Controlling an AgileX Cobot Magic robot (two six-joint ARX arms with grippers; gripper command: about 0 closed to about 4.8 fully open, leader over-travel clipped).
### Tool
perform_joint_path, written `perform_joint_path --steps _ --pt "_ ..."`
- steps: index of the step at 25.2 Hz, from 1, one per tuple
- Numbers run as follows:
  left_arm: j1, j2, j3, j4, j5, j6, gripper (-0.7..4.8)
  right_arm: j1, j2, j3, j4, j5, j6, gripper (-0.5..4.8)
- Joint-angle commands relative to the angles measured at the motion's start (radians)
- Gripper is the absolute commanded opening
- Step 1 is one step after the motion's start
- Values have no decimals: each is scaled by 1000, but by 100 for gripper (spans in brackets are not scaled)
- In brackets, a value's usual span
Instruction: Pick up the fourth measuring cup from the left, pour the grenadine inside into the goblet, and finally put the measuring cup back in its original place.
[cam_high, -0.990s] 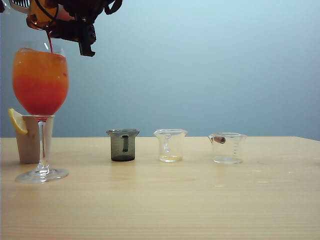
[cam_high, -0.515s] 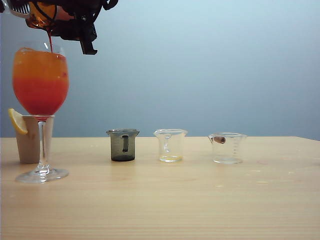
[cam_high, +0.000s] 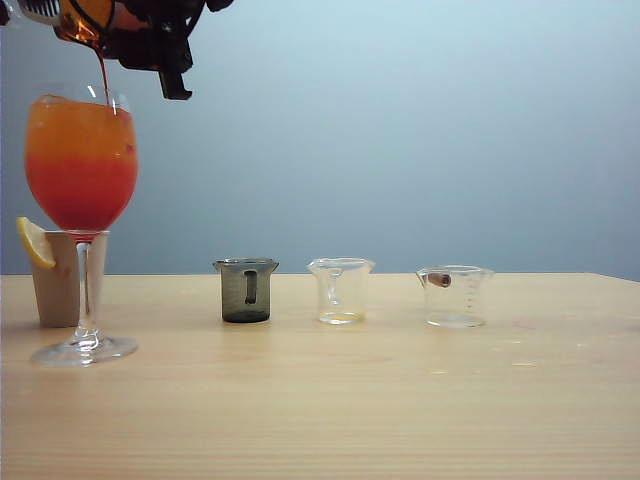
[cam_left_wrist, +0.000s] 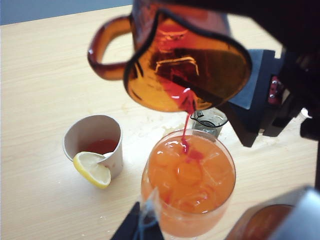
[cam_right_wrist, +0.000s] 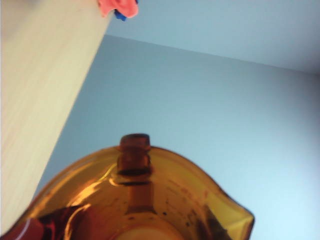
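The amber measuring cup (cam_high: 85, 22) (cam_left_wrist: 185, 65) (cam_right_wrist: 135, 200) hangs tipped over the goblet (cam_high: 80, 160) (cam_left_wrist: 190, 180) at the far left of the exterior view. My right gripper (cam_high: 120, 25) is shut on it. A thin stream of red grenadine (cam_high: 102, 80) (cam_left_wrist: 186, 120) runs from the spout into the goblet. The goblet holds an orange drink that turns red lower down. My left gripper (cam_left_wrist: 207, 230) is high above the goblet, at the top left corner of the exterior view. Its fingers (cam_left_wrist: 135, 226) stand wide apart and hold nothing.
A beige holder (cam_high: 58, 275) (cam_left_wrist: 95, 142) with a lemon slice (cam_left_wrist: 92, 169) stands just behind the goblet's stem. To the right on the wooden table stand a smoky grey cup (cam_high: 246, 290) (cam_left_wrist: 210, 120) and two clear cups (cam_high: 341, 290) (cam_high: 456, 295).
The right gripper has tipped the amber cup a little further and lifted it slightly. The red stream keeps falling into the goblet. Nothing else has moved.
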Motion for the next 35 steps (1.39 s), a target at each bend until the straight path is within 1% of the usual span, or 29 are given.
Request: perform_joint_path --steps 1,7,9,14,21,24,31,35 --pt "-1 -2 3 8 3 5 -4 7 -6 8 33 0 -3 251" --pt "-1 -2 3 8 3 5 -4 21 -7 8 40 8 -3 251" --pt "-1 -2 3 8 3 5 -4 35 -8 8 55 38 3 251" --pt "-1 -2 3 8 3 5 -4 47 -11 8 55 58 13 250" --pt "-1 -2 3 8 3 5 -4 52 -11 8 55 68 11 250" --pt "-1 -2 3 8 3 4 -4 52 -11 8 55 68 -5 251" --pt "-1 -2 3 8 3 5 -4 52 -11 8 54 68 -109 251" --pt "-1 -2 3 8 3 4 -4 52 -11 8 53 67 -127 251"
